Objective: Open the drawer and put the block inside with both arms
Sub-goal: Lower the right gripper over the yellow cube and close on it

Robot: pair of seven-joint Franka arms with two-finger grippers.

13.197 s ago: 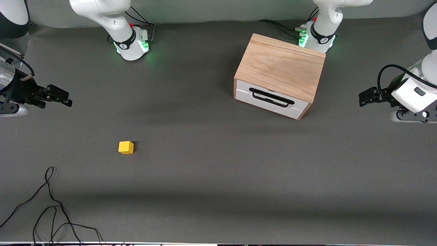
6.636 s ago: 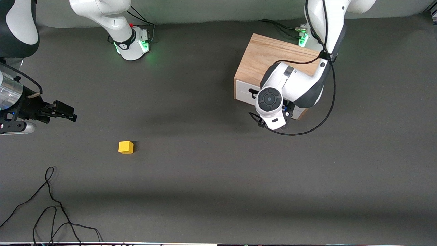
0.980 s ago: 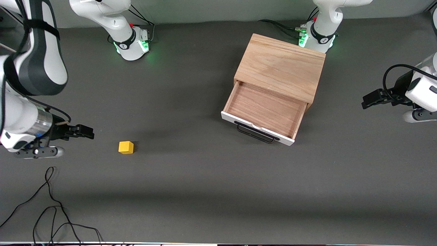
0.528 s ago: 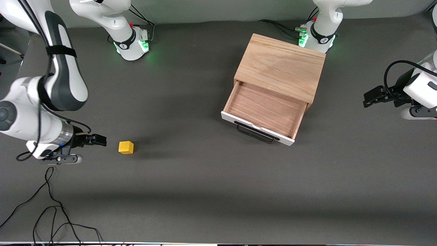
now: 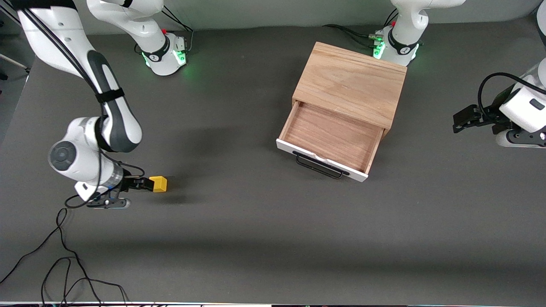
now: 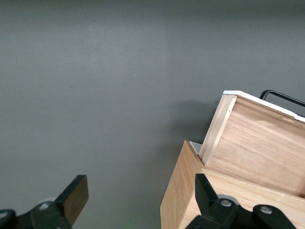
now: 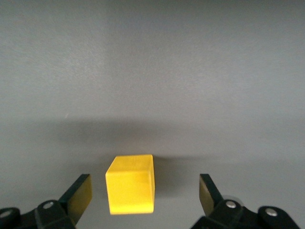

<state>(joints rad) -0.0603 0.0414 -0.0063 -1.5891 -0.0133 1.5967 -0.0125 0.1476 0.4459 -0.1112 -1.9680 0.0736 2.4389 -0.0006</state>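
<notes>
1. The right gripper (image 5: pixel 147 184) is low over the table (image 5: pixel 256 238) toward the right arm's end, coming down above the block (image 5: pixel 158 183).
2. In the right wrist view its fingers (image 7: pixel 76 198) are spread wide, one on each side of the block (image 7: pixel 130 183), with a clear gap between each pad and the cube's faces; nothing is grasped.
3. The block rests on the table below those two fingers, closer to one of them than to the other, casting a soft shadow on the grey surface.
4. The drawer (image 5: pixel 330 138) is pulled out of the cabinet (image 5: pixel 349 83), its brown wood floor bare, the white front panel and black wire handle (image 5: pixel 320 166) on the side nearer the front camera.
5. Drawer and block lie well apart: the drawer is toward the left arm's end, and the block is slightly nearer the front camera than the drawer's front.
6. The left gripper (image 5: pixel 463 117) waits in the air at the left arm's end of the table, beside the cabinet and apart from it.
7. In the left wrist view its fingers (image 6: pixel 76 195) stand apart with mostly grey table between them, holding nothing; the open drawer's side wall (image 6: pixel 257 143) and the cabinet's corner (image 6: pixel 178 191) show past one fingertip.
8. A loose black cable (image 5: pixel 64 256) lies on the table nearer the front camera than the right gripper.
</notes>
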